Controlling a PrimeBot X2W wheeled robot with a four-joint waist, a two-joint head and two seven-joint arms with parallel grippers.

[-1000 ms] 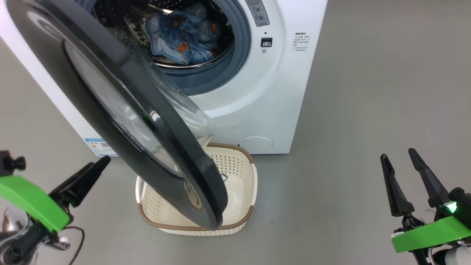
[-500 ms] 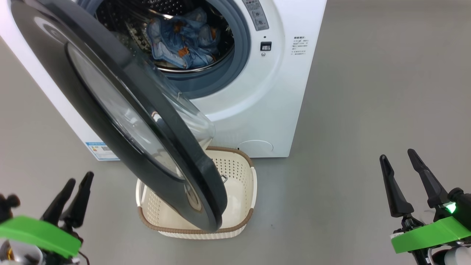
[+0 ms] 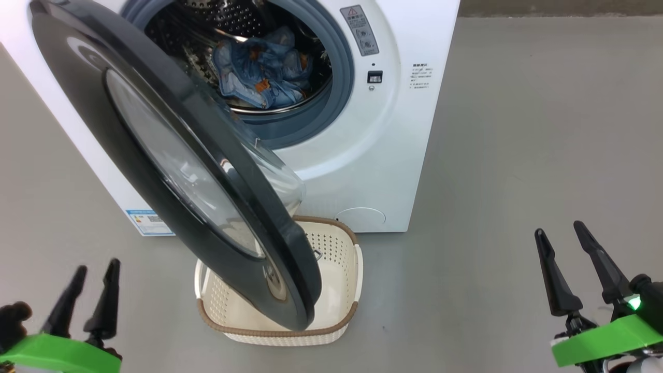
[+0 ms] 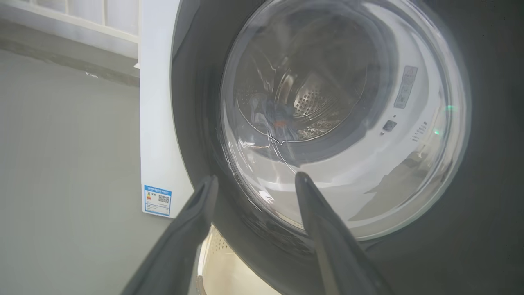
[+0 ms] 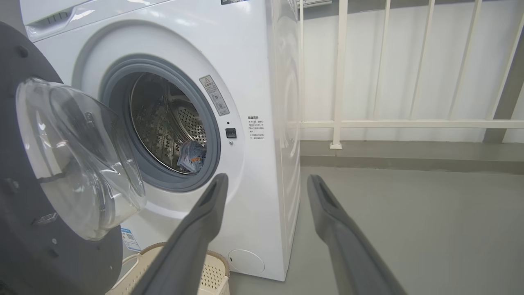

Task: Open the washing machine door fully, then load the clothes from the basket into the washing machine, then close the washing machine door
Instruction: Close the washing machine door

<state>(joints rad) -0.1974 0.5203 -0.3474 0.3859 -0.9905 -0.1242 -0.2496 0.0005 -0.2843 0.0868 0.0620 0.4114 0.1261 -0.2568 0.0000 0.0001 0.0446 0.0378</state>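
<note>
**Blue clothes point(image 3: 264, 72) in the drum point(image 3: 222, 10) at twelve o'clock; closing remains**

Left gripper point(image 3: 97, 265), seven o'clock, gapes empty. Washing machine door point(image 3: 176, 166) hangs open above the empty basket point(image 3: 336, 259), six o'clock. Right gripper point(image 3: 558, 228), four o'clock, spreads wide, holding nothing.

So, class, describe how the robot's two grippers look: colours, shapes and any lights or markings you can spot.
The left gripper and right gripper each have two long, dark, tapering fingers with pointed tips. Behind each sits a bright green flat block. A small green light glows on the right one's black housing.
</note>
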